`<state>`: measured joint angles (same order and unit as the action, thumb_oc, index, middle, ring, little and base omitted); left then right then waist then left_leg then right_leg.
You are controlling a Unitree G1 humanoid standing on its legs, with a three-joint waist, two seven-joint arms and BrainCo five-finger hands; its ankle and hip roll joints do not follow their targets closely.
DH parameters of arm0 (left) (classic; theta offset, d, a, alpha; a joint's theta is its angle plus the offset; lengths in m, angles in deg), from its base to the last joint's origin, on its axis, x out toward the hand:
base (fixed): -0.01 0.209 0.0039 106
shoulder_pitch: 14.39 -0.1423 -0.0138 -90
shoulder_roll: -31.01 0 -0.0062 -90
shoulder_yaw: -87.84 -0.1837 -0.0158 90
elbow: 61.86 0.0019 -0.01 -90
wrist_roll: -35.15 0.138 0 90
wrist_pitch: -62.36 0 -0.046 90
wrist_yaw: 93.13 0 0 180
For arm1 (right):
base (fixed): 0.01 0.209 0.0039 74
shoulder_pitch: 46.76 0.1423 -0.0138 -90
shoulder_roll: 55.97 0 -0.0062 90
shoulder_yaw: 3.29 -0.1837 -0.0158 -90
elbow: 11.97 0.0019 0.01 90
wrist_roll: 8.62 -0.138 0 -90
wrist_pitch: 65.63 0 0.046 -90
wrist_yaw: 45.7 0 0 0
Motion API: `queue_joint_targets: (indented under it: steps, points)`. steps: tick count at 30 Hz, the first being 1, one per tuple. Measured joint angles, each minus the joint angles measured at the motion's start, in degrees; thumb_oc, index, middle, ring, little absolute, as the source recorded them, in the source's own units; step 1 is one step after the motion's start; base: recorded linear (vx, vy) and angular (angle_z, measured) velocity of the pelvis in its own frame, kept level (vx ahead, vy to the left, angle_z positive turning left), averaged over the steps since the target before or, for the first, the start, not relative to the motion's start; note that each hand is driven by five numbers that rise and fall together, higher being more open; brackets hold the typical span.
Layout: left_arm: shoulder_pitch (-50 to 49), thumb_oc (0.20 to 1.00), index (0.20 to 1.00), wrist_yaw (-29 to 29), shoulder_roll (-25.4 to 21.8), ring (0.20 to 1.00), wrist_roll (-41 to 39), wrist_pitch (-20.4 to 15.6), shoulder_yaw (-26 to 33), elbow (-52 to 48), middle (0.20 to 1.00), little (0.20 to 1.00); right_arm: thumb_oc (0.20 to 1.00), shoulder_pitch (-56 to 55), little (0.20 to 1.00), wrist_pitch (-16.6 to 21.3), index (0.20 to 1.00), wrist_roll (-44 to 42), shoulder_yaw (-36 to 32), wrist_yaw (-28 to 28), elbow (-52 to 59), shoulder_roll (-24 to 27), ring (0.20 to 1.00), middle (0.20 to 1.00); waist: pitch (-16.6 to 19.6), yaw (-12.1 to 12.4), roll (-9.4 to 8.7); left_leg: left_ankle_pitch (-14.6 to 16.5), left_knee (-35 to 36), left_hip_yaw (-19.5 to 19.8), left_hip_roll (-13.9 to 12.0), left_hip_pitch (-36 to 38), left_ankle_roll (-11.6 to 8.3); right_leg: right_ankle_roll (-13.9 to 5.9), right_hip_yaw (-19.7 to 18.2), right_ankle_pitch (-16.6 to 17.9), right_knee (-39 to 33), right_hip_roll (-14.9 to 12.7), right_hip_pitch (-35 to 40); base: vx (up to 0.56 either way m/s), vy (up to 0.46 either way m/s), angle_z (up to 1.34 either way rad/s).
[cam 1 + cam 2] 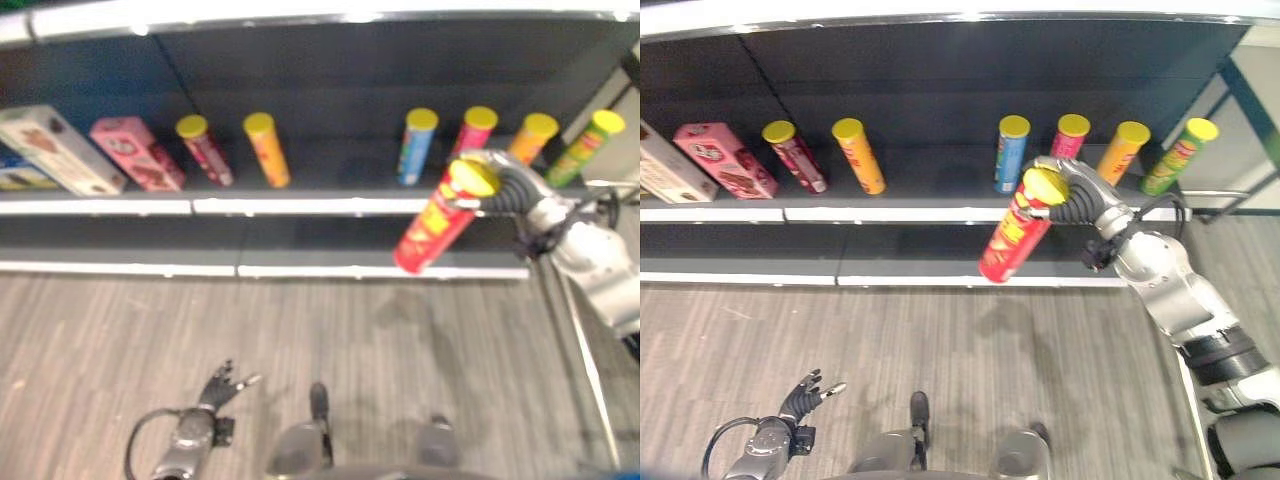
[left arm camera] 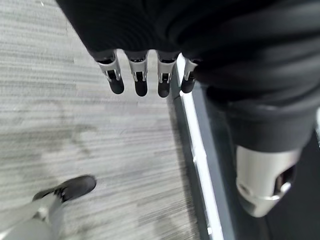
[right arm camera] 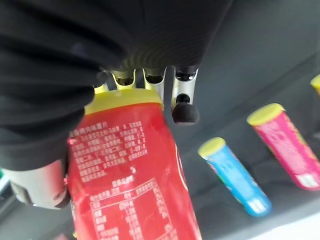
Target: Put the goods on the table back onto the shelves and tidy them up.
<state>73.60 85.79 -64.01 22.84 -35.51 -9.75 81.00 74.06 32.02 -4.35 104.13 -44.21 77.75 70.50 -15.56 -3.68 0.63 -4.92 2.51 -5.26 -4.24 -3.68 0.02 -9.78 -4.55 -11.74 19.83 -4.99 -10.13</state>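
Red can (image 1: 1015, 240), tall cylinder with a yellow lid: held in the air in front of the shelf (image 1: 940, 215), near its right half, long axis tilted, lid end up and toward the shelf, base end down and toward the floor (image 1: 940, 350). Right robot hand (image 1: 1065, 200): fingers and thumb curled round the can's upper part just below the lid, gripping it; the right wrist view shows the fingertips (image 3: 185, 112) past the lid rim. Shelf, dark, with pale front edges, holding standing goods in one row. From the left: white box (image 1: 55, 150), pink box (image 1: 725, 160), dark red can (image 1: 795, 158), orange can (image 1: 860, 157), then a gap, then blue can (image 1: 1010, 155), pink can (image 1: 1070, 137), a second orange can (image 1: 1122, 152), green can (image 1: 1178, 157). All shelf cans carry yellow lids and stand upright. The held can hangs just in front of the blue and pink cans, apart from them. Left robot hand (image 1: 805, 395): low over the grey striped floor, well apart from the shelf, fingers relaxed and spread, holding nothing.
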Motion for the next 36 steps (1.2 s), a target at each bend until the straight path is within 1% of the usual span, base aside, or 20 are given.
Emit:
queue_joint_targets:
  steps: [1,3,4,6,7,9,10,12,14,17,19,20,21,23,24,25,28,29,32,36]
  points:
    - [0.3,1.0,1.0,0.1,0.8,1.0,0.0,0.0,-0.1,0.1,1.0,1.0,0.2,0.5,0.2,0.3,0.2,0.0,0.0,-0.1,0.2,0.1,0.2,0.2,0.0,-0.7,-1.07,1.2,0.0,0.2,1.0,0.4,1.54,0.98,0.7,0.1,2.0,2.3,-2.8,0.36,0.099,0.38]
    - [1.1,1.0,1.0,0.1,2.0,1.0,0.0,0.1,-0.5,-0.1,1.0,1.0,0.2,0.9,0.2,0.4,0.2,-0.2,0.0,-0.6,0.4,0.2,0.2,0.2,-0.9,-2.0,-2.31,2.6,-1.4,1.7,2.8,0.0,1.67,3.58,3.3,1.9,2.8,4.9,-6.5,0.44,0.041,0.71]
    - [1.9,1.0,1.0,0.5,3.1,1.0,0.1,0.5,-1.6,-0.6,1.0,1.0,0.2,0.3,0.2,0.3,0.2,-0.1,0.0,-0.5,0.5,2.1,0.2,0.2,-1.9,-4.0,-1.95,3.2,-2.1,5.0,3.6,0.3,0.54,7.58,6.4,5.2,0.4,4.3,-4.2,0.35,-0.009,1.12]
    - [1.6,1.0,1.0,0.9,3.6,1.0,0.1,0.0,-3.4,-2.7,1.0,1.0,0.2,-0.6,0.2,-0.1,0.2,0.2,-0.4,-0.5,0.2,4.4,0.2,0.2,-2.4,-4.1,-1.97,5.2,-7.5,4.6,3.1,0.6,-1.6,11.19,10.2,6.7,-3.4,3.2,-0.7,0.34,0.044,0.91]
    - [1.5,1.0,1.0,1.0,3.7,1.0,0.1,0.1,-3.5,-2.9,1.0,1.0,0.2,-0.6,0.2,-0.5,0.2,0.2,-0.6,-0.6,0.1,4.4,0.2,0.2,-2.5,-3.7,-2.21,6.3,-10.3,4.3,3.4,0.7,-2.43,11.63,10.6,7.0,-3.7,3.1,-0.1,0.29,0.076,0.57]
    - [1.0,1.0,1.0,1.3,4.2,1.0,0.0,0.3,-3.6,-3.2,1.0,1.0,0.2,-0.1,0.2,-0.7,0.2,0.2,-2.1,-0.7,0.4,5.0,0.2,0.2,-3.3,-4.2,-1.49,10.1,-22.2,4.5,2.4,-1.1,-6.9,12.77,12.3,6.4,-3.8,2.9,0.9,0.23,0.098,0.45]
    - [0.9,1.0,1.0,1.2,4.4,1.0,0.0,0.3,-3.6,-3.2,1.0,1.0,0.2,0.4,0.2,-1.0,0.2,0.2,-2.5,-0.9,0.3,5.0,0.2,0.2,-3.7,-3.5,-1.23,10.7,-24.9,4.4,2.4,-2.3,-7.68,12.96,12.3,6.4,-3.8,2.9,0.9,0.27,0.134,0.16]
    - [0.4,1.0,1.0,1.2,4.7,1.0,0.0,0.6,-3.6,-3.1,1.0,1.0,0.2,0.7,0.2,-1.0,0.2,0.2,-2.2,-1.0,0.0,4.9,0.2,0.2,-5.3,-3.0,-0.41,10.5,-30.9,4.8,1.7,-4.3,-7.69,12.72,11.8,5.8,-5.1,3.4,3.2,0.3,0.18,-0.09]
    - [-0.8,1.0,1.0,1.2,4.7,1.0,0.0,0.6,-3.5,-3.2,1.0,1.0,0.2,0.9,0.2,-1.1,0.2,0.2,-1.7,-0.9,0.1,4.4,0.2,0.2,-5.8,-2.0,-0.03,11.7,-28.0,4.0,0.8,-4.3,-7.15,14.0,10.3,6.3,-7.5,3.6,4.9,0.25,0.197,-0.31]
    - [-1.2,1.0,1.0,1.2,4.6,1.0,-0.1,0.5,-3.5,-3.2,1.0,1.0,0.2,1.1,0.2,-1.1,0.2,0.2,-1.7,-1.0,-0.2,4.0,0.2,0.2,-6.0,-1.5,0.32,11.1,-20.0,4.4,-1.5,-5.2,-7.15,12.18,8.2,7.3,-8.8,3.4,5.2,0.28,0.263,-0.34]
    - [-1.0,1.0,1.0,1.2,4.6,1.0,-0.1,0.4,-3.6,-3.3,1.0,1.0,0.2,1.5,0.2,-1.1,0.2,0.3,-1.4,-1.2,-1.6,3.2,0.2,0.2,-6.0,-0.7,0.51,8.7,-9.5,8.6,-2.4,-5.2,-8.37,11.34,6.4,7.8,-11.5,3.3,5.8,0.3,0.279,-0.45]
    - [-1.0,1.0,1.0,1.1,4.7,1.0,-0.1,0.4,-3.5,-3.4,1.0,1.0,0.2,1.6,0.2,-1.2,0.2,0.3,-1.3,-1.3,-1.9,3.2,0.2,0.2,-6.2,0.2,1.04,6.1,-6.8,10.4,-3.1,-5.5,-8.44,11.1,5.5,9.2,-11.8,3.2,5.8,0.31,0.356,-0.58]
    - [-1.2,1.0,1.0,1.1,4.7,1.0,-0.1,0.3,-3.6,-3.2,1.0,1.0,0.2,1.6,0.2,-1.2,0.2,0.3,-1.3,-1.6,-2.2,2.5,0.2,0.2,-6.0,0.2,2.44,4.6,-5.4,14.4,-3.6,-7.1,-9.8,9.14,3.9,7.5,-12.8,3.2,6.4,0.26,0.352,-0.7]
    - [-1.1,1.0,1.0,0.9,4.9,1.0,-0.1,0.2,-3.6,-3.3,1.0,1.0,0.2,2.3,0.2,-1.3,0.2,0.8,-1.1,-2.1,-2.3,2.6,0.2,0.2,-6.3,0.6,4.34,2.2,-5.3,15.9,-3.7,-8.1,-9.37,8.1,1.9,7.7,-13.0,2.4,6.6,0.21,0.414,-0.66]
    - [-1.2,1.0,1.0,0.9,5.1,1.0,-0.1,-0.1,-3.6,-2.7,1.0,1.0,0.2,2.8,0.2,-1.3,0.2,1.8,-0.7,-2.1,-2.3,2.9,0.2,0.2,-6.1,0.7,5.73,2.0,-4.7,15.0,-3.6,-7.7,-8.98,6.43,0.2,7.2,-13.2,1.5,6.7,0.13,0.443,-0.91]
    - [-2.0,1.0,1.0,0.7,5.5,1.0,-0.1,-0.1,-3.6,-3.0,1.0,1.0,0.2,4.5,0.2,-1.3,0.2,2.9,0.1,-2.5,-2.5,3.1,0.2,0.2,-6.0,1.4,7.73,0.4,-4.4,13.1,-4.2,-6.7,-6.95,5.45,-0.9,6.3,-12.2,0.5,5.9,0.06,0.314,-0.94]
    - [-1.0,1.0,1.0,0.0,4.1,1.0,-0.1,-0.7,-3.0,-4.0,1.0,1.0,0.2,5.1,0.2,-1.8,0.2,4.2,0.2,-3.8,-2.2,2.4,0.2,0.2,-6.4,1.0,6.34,-0.8,-5.1,7.6,2.8,-7.1,-3.76,4.01,-0.8,5.2,-9.9,-9.0,3.4,-0.04,0.27,-0.52]
    - [-0.5,1.0,1.0,-0.1,2.7,1.0,-0.1,-0.9,-3.1,-4.6,1.0,1.0,0.2,8.8,0.2,-2.1,0.2,5.1,2.5,-3.8,-3.3,2.2,0.2,0.2,-6.6,1.9,5.71,0.2,-6.4,4.7,4.7,-8.7,-1.9,2.67,-1.4,7.4,-9.9,-11.9,0.6,-0.08,0.115,-0.49]
    - [2.2,1.0,1.0,-1.2,-0.8,1.0,-0.1,-1.3,0.2,-5.5,1.0,1.0,0.2,13.8,0.2,-2.2,0.2,6.7,3.5,-5.2,-5.8,1.9,0.2,0.2,-8.1,4.0,4.92,1.0,-9.3,2.2,6.6,-13.4,-0.8,-1.3,-0.9,11.0,-14.4,-14.5,-1.3,-0.09,0.129,-0.39]
    - [2.3,1.0,1.0,-1.6,-2.3,1.0,-0.2,-2.4,0.8,-5.6,1.0,1.0,0.2,19.4,0.2,-2.3,0.2,9.1,5.6,-7.6,-11.5,2.2,0.2,0.2,-9.4,5.2,4.64,1.5,-11.1,2.4,6.2,-16.5,-0.71,-3.9,0.6,12.8,-18.3,-14.2,-1.3,-0.04,0.026,-0.01]
